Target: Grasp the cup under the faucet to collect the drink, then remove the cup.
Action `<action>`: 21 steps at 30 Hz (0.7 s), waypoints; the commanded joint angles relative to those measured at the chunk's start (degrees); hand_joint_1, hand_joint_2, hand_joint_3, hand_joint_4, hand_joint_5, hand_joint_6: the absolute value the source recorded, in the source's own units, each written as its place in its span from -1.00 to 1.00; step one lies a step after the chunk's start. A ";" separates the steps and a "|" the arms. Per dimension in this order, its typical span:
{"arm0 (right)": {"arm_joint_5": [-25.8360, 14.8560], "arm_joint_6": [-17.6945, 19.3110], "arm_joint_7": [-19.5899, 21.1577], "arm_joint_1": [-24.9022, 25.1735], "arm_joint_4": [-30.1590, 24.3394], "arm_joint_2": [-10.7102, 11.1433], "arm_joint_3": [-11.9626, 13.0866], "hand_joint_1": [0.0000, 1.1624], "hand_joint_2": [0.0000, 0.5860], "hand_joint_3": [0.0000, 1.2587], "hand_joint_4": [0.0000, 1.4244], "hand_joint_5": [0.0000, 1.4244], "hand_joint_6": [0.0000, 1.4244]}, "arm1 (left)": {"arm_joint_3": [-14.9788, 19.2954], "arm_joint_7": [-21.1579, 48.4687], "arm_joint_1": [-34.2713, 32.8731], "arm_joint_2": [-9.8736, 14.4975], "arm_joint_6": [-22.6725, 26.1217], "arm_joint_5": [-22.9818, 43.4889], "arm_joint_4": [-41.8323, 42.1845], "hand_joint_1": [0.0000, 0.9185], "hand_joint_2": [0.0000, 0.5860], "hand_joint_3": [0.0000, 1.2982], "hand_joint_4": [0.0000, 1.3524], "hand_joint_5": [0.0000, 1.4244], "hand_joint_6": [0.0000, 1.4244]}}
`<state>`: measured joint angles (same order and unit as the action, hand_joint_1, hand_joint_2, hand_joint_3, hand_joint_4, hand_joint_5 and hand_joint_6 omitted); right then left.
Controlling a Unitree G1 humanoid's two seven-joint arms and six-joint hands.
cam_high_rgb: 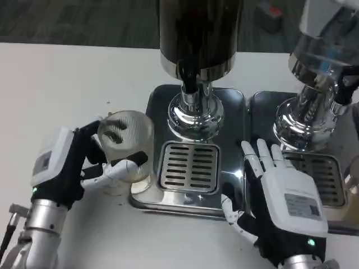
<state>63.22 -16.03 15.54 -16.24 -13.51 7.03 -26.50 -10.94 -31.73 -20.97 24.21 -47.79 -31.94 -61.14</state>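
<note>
A clear ribbed cup (128, 143) is being carried at the left edge of the dispenser's steel base (148, 199). My left hand (76, 162) wraps its black and white fingers around the cup and holds it. The black faucet spout (189, 75) hangs under the dark drink tank (197, 31), above the slotted drip grate (188, 166). The cup is to the left of the grate, not under the spout. My right hand (280, 193) hovers open with fingers spread above the steel base right of the grate.
A second dispenser with a clear tank (325, 53) and its own drip grate (322, 179) stands on the right. Another clear glass edge (353, 176) shows at the far right. White table surface (56, 84) stretches to the left.
</note>
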 commanded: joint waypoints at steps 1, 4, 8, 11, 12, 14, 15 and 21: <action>0.59 -0.84 0.66 0.25 -0.40 -0.36 0.11 -0.27 0.78 -0.86 -1.00 -1.00 -0.84 | -2.00 -0.90 -4.34 -1.64 -0.29 -1.07 -0.23 -0.12 -0.72 -0.04 0.10 0.33 0.35; 0.73 -1.23 0.96 -0.08 -0.67 -0.52 0.19 -0.27 0.78 -0.86 -1.00 -1.00 -0.84 | -3.40 -0.72 -5.86 -2.18 -0.09 -1.84 -1.29 -0.12 -0.72 -0.04 0.10 0.33 0.35; 0.84 -1.84 1.51 -0.65 -1.05 -0.76 0.19 -0.26 0.78 -0.86 -1.00 -1.00 -0.84 | -5.41 -1.29 -8.03 -3.04 0.66 -3.45 -3.22 -0.12 -0.72 -0.04 0.10 0.33 0.35; 0.97 -1.97 1.75 -0.58 -0.90 -0.73 -0.11 -0.26 0.78 -0.86 -1.00 -1.00 -0.84 | -8.48 -3.08 -9.95 -4.35 2.62 -6.37 -4.81 -0.12 -0.72 -0.04 0.10 0.33 0.35; 1.03 -2.00 1.81 -0.48 -0.83 -0.74 -0.19 -0.26 0.78 -0.86 -1.00 -1.00 -0.84 | -9.03 -3.20 -10.45 -4.93 3.20 -6.54 -5.43 -0.12 -0.72 -0.04 0.09 0.33 0.34; 1.17 -2.19 1.98 -0.38 -0.76 -0.88 -0.35 -0.26 0.78 -0.86 -1.00 -1.00 -0.84 | -9.55 -3.23 -11.19 -5.90 3.93 -6.21 -6.54 -0.12 -0.73 -0.04 0.09 0.33 0.34; 1.24 -2.34 2.08 -0.46 -0.85 -0.96 -0.40 -0.26 0.78 -0.86 -1.00 -1.00 -0.84 | -9.78 -3.46 -11.46 -6.14 4.13 -6.26 -6.90 -0.12 -0.73 -0.04 0.09 0.33 0.34; 1.29 -3.05 2.34 -0.88 -1.22 -1.16 -0.58 -0.26 0.78 -0.86 -1.00 -1.00 -0.84 | -11.54 -4.97 -13.19 -7.45 5.49 -6.97 -8.44 -0.12 -0.73 -0.04 0.07 0.32 0.32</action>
<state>63.79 -18.64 17.02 -16.66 -13.91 6.27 -27.08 -21.45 -35.40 -32.78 17.39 -43.43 -38.08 -68.70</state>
